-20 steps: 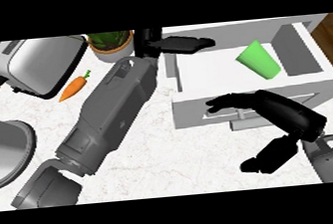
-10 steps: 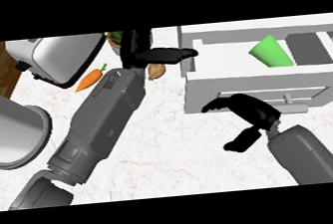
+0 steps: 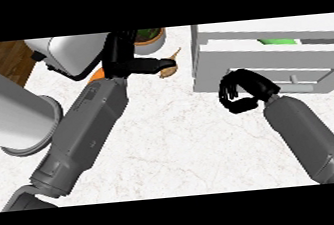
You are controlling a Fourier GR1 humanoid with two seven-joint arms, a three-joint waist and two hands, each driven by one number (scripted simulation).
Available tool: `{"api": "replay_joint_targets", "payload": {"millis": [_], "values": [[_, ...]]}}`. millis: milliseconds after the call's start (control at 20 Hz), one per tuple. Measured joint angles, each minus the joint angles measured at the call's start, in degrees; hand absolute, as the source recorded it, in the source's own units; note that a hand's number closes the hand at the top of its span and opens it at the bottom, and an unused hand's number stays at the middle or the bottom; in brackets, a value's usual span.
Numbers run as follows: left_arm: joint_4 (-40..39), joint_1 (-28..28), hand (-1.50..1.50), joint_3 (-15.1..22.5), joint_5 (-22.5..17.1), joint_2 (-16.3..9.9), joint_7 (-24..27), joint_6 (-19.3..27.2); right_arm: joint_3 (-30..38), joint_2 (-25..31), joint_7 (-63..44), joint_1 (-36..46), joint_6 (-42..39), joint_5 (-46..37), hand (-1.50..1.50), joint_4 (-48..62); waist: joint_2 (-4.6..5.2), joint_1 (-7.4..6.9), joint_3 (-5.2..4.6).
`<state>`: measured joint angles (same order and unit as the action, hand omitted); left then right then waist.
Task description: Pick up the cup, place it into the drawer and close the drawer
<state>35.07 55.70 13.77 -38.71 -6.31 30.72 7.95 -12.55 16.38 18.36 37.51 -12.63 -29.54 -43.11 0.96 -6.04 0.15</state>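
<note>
The green cup (image 3: 277, 41) lies inside the white drawer (image 3: 269, 58), far right. The right hand (image 3: 242, 94), fingers curled and holding nothing, touches the drawer front. The left hand (image 3: 132, 57) rests open at the far counter (image 3: 180, 143).

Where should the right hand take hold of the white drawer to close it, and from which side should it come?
Probably no grip is needed. The white drawer stands nearly shut, only a strip of the green cup showing inside. Its flat front panel faces the robot, and the right hand, fingers curled, is already at its left part. Push on that panel from the near side, beside the small handle.
</note>
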Motion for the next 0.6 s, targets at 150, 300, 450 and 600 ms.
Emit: {"api": "replay_joint_targets", "payload": {"millis": [150,300,450,600], "values": [[1.94,-1.15,-1.50,-0.04,-0.22,-1.25,-0.57,-1.12,3.54,0.84,2.23,4.59,2.02,1.02,1.50,5.60,0.37,-1.11,0.09],[3.50,-3.18,-1.50,0.21,-0.28,-2.39,-0.90,-2.46,6.01,1.13,4.43,6.67,2.22,2.54,1.50,9.65,0.62,-1.86,0.31],[4.77,-4.37,-1.50,0.51,-0.25,-3.37,-1.34,-3.61,7.35,1.45,5.76,6.98,0.70,4.09,1.50,10.89,0.52,-2.40,0.36],[5.69,-5.20,-1.50,0.74,-0.31,-4.08,-1.96,-4.52,8.28,1.96,6.18,7.19,-1.95,5.62,1.50,11.47,0.49,-2.82,0.42]]}}
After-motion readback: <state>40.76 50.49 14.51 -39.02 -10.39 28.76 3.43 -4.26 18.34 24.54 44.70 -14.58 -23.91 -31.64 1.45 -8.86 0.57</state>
